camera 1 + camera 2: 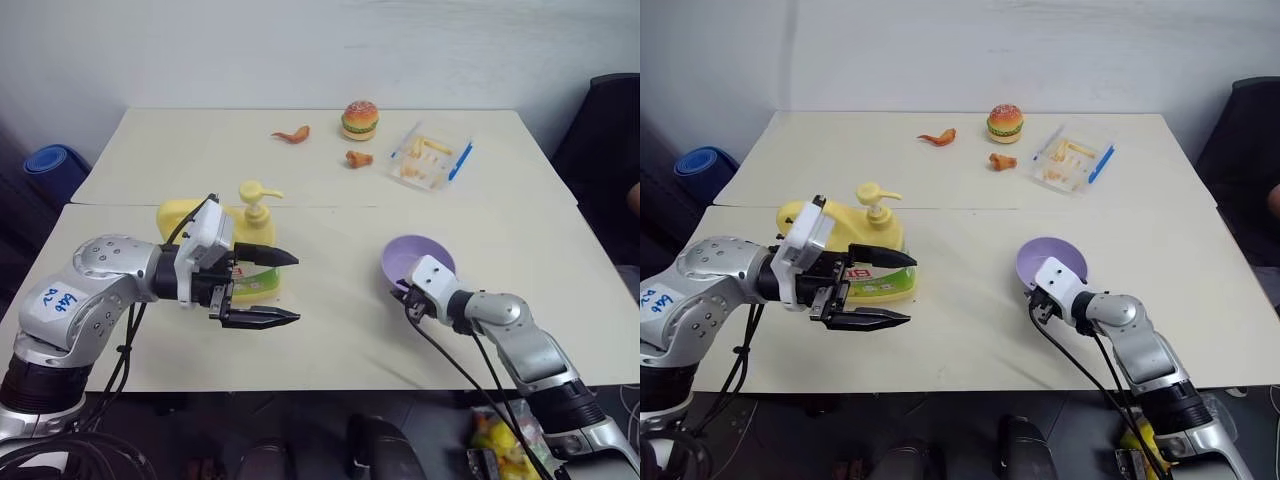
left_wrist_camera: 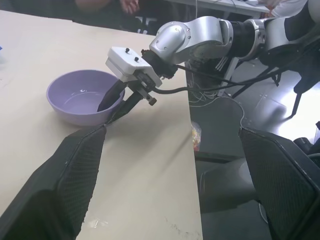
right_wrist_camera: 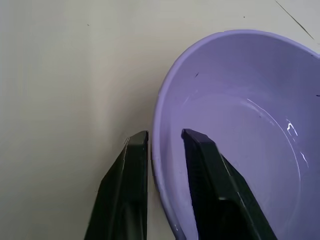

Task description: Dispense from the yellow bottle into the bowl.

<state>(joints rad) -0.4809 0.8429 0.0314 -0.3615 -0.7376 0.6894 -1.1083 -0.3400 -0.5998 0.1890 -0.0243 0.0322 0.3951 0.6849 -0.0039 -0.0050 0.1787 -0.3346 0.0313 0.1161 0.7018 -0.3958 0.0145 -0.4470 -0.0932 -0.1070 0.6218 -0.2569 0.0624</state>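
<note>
The yellow bottle stands on the left of the table with its pump head upright. My left gripper hangs open just in front of it, fingers spread one above the other and pointing right, with nothing between them. The lavender bowl sits on the right side of the table. My right gripper is closing on the bowl's near rim, one finger inside the bowl and one outside. The left wrist view also shows the bowl with the right gripper on its rim.
At the back of the table lie a toy burger, two fried pieces and a clear tray of fries. A blue object sits off the table's left. A dark chair stands at the right.
</note>
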